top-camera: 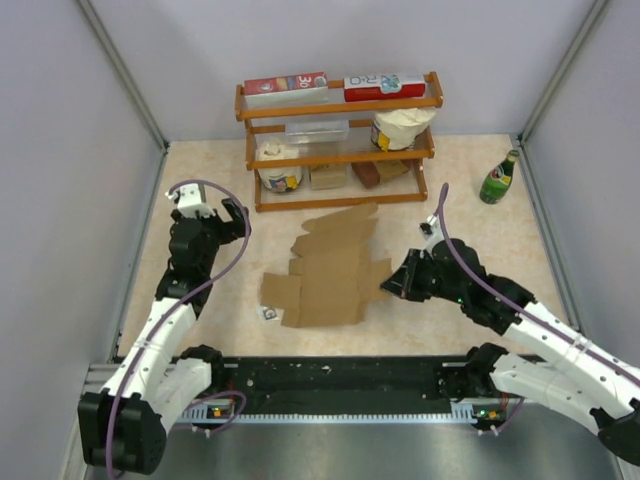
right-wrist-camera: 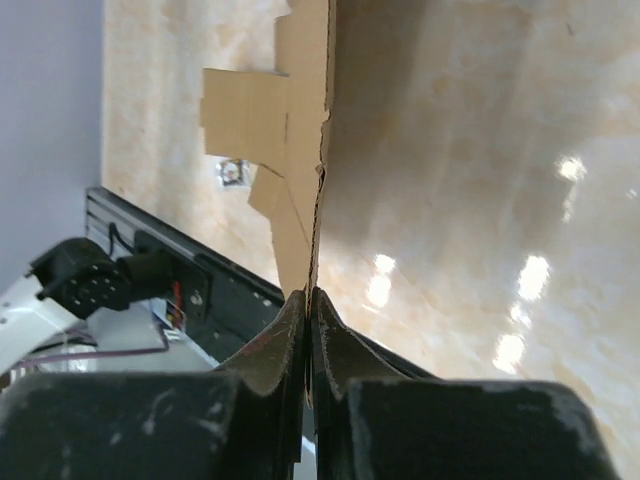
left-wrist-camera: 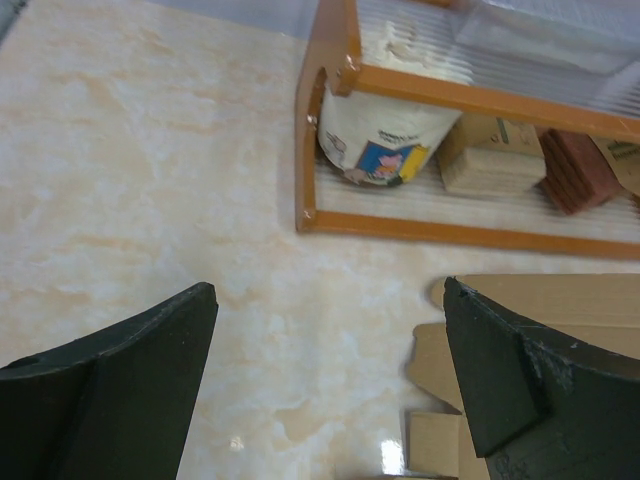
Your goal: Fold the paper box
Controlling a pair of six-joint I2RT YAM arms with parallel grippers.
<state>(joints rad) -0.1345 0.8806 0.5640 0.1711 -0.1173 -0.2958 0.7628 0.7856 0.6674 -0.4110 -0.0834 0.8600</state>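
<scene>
The paper box (top-camera: 330, 270) is a flat brown die-cut cardboard sheet with flaps, held up over the middle of the table. My right gripper (top-camera: 396, 283) is at its right edge, shut on that edge. In the right wrist view the thin cardboard (right-wrist-camera: 300, 120) runs edge-on straight into the closed right gripper (right-wrist-camera: 310, 295). My left gripper (top-camera: 215, 212) hovers left of the sheet near the shelf. It stands wide open with nothing between its fingers. In the left wrist view the left gripper (left-wrist-camera: 328, 288) frames bare table, and the sheet's flaps (left-wrist-camera: 570, 298) lie by the right finger.
A wooden shelf (top-camera: 340, 157) at the back holds red-and-white cartons, paper cups and small blocks; its lower corner (left-wrist-camera: 400, 225) and a printed cup (left-wrist-camera: 380, 140) lie ahead of the left gripper. A green bottle (top-camera: 499, 178) stands back right. A small tag (top-camera: 270, 313) lies by the sheet's near-left corner.
</scene>
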